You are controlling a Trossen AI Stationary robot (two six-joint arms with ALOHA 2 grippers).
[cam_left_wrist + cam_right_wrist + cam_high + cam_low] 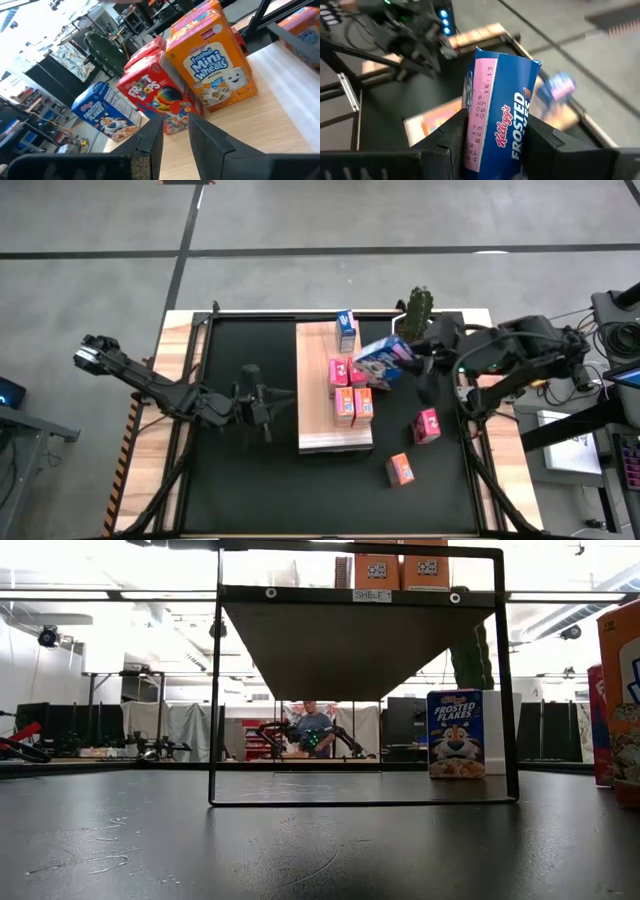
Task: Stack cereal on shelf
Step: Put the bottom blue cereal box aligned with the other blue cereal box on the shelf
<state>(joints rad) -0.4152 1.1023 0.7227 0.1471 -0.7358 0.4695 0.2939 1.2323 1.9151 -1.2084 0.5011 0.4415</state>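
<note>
i have the right gripper (412, 358) clamped on a blue cardboard cereal box (385, 360), right of centre, above the light wood shelf (315, 395) for stacking; the left gripper (268, 402) waits left of centre, fingers slightly apart.

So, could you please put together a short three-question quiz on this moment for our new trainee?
1. True or false: the right gripper is shut on a blue Frosted Flakes box.
2. Which boxes lie on the black mat, off the shelf? A) one pink-red, one orange and one blue B) two blue C) none
3. Fill in: the left gripper hangs over the mat beside the shelf, holding ____.

Key: 1 true. 2 A: the pink-red box, the orange box and the blue box. 3 nothing.
</note>
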